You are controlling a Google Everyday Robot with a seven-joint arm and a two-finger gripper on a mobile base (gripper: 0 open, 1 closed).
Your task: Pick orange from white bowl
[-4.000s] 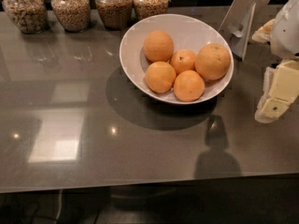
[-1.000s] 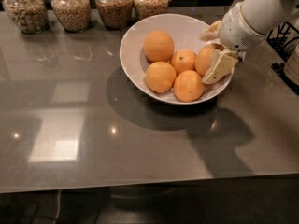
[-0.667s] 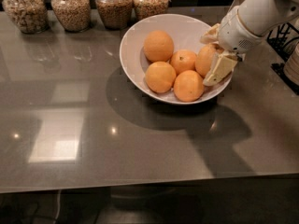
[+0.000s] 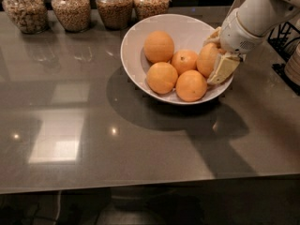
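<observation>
The white bowl [image 4: 187, 28] stands on the grey counter and holds several oranges. The largest orange [image 4: 204, 60] lies at the bowl's right side. My gripper [image 4: 212, 60] comes down from the upper right and straddles this orange. One cream finger [image 4: 224, 68] lies against its near right side and the other [image 4: 213, 35] against its far side. The fingers are still closing around the orange, which still rests in the bowl. Part of the orange is hidden behind the near finger.
Several glass jars of grains [image 4: 115, 6] stand in a row along the counter's back edge. Smaller oranges [image 4: 161, 77] fill the bowl's left and front. A dark wire rack [image 4: 287, 39] and a pale object [image 4: 294, 64] sit at the right edge.
Four seconds ago the gripper hung right of the bowl; it has since moved in over the largest orange. Over the last second it has barely shifted.
</observation>
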